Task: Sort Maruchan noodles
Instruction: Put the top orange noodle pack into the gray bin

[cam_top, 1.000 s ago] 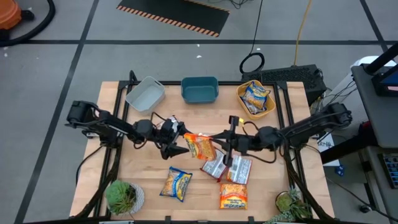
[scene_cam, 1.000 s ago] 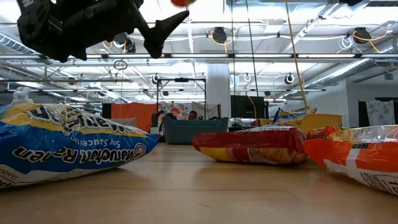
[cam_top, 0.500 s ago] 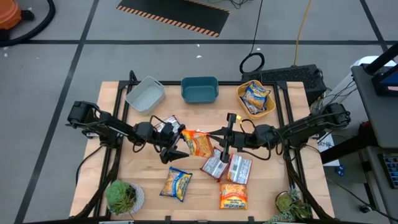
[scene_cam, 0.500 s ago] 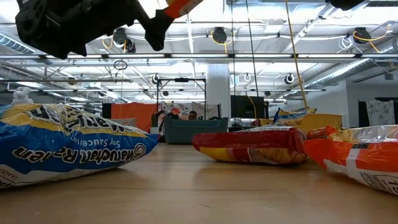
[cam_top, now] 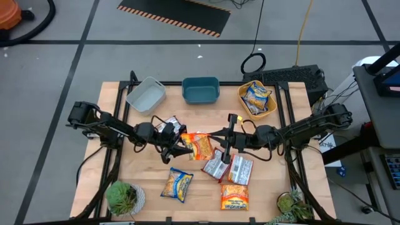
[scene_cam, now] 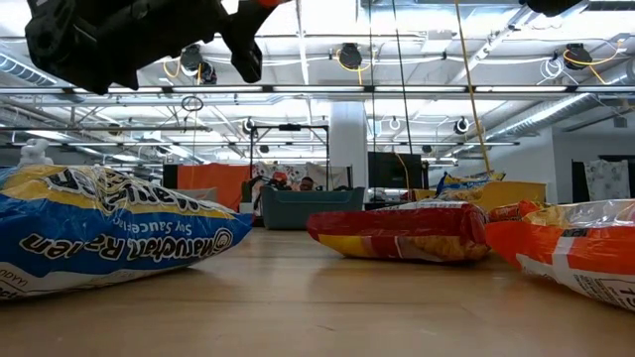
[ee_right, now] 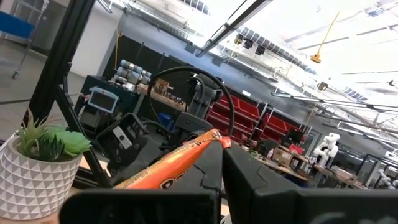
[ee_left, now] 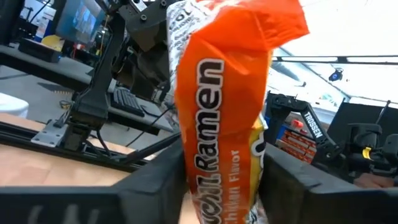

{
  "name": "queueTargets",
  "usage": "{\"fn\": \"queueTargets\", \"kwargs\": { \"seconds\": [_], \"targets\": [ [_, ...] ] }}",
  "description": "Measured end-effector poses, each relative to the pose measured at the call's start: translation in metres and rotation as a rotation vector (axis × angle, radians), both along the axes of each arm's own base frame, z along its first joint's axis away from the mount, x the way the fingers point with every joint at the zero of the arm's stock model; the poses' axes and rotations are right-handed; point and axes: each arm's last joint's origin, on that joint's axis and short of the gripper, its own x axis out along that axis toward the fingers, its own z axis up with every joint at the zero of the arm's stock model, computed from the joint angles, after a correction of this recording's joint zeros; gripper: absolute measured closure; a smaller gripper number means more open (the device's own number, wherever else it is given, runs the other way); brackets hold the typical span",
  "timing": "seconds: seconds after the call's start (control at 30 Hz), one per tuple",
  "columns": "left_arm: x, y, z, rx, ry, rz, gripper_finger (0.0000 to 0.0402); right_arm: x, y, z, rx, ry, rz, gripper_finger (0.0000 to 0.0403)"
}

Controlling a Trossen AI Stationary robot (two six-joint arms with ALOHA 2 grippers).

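Left pincer [cam_top: 181, 148] clamping orange packet [cam_top: 201, 145], lower end hidden

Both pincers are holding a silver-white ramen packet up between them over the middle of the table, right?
Not silver-white: the ramen packet is orange, as the left wrist view shows. The left pincer and right pincer do hold it between them over the middle of the table.
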Motion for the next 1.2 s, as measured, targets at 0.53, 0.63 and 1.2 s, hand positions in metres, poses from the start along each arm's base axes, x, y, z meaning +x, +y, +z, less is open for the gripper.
{"fn": "queueTargets", "kwargs": {
  "seconds": [0.53,0.63,1.2],
  "targets": [
    [0.000,0.001,-0.001,-0.004,0.010,0.002,0.0259,-0.002,0.003,-0.001,-0.020,0.020,-0.106,0.0360],
    [0.001,0.005,-0.001,0.001,0.009,0.000,0.0258,-0.004,0.003,0.001,-0.002,0.026,-0.169,0.0327],
    [-0.015,0.054,-0.010,-0.100,0.089,0.046,0.0257,-0.058,0.030,0.040,0.043,0.037,-0.421,0.0262]
  ]
}}
